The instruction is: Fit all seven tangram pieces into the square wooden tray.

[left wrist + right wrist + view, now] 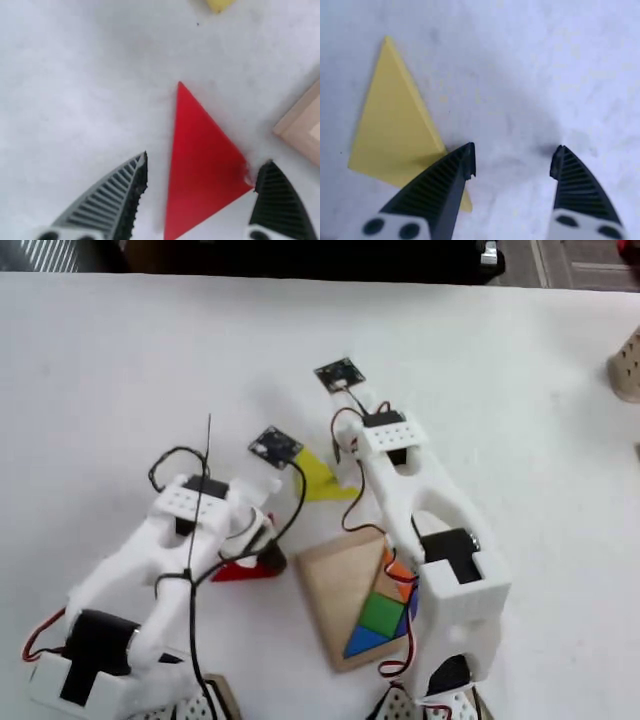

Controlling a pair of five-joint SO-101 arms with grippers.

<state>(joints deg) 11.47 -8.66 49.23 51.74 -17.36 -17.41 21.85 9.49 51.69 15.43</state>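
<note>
Left wrist view: left hand (204, 164) spread astride red triangle (200, 150) flat on bench (75, 75), lower centre; right hand (514, 151) spread beside yellow triangle (395, 125); tray (335, 582) part-filled, lower centre of high view; risk: thin piece may skid out as hand closes.

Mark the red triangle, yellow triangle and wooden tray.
red triangle (200, 170): left wrist view, middle of its face.
yellow triangle (395, 130): right wrist view, middle of its face.
wooden tray (335, 585): high view, bare wood floor.
</note>
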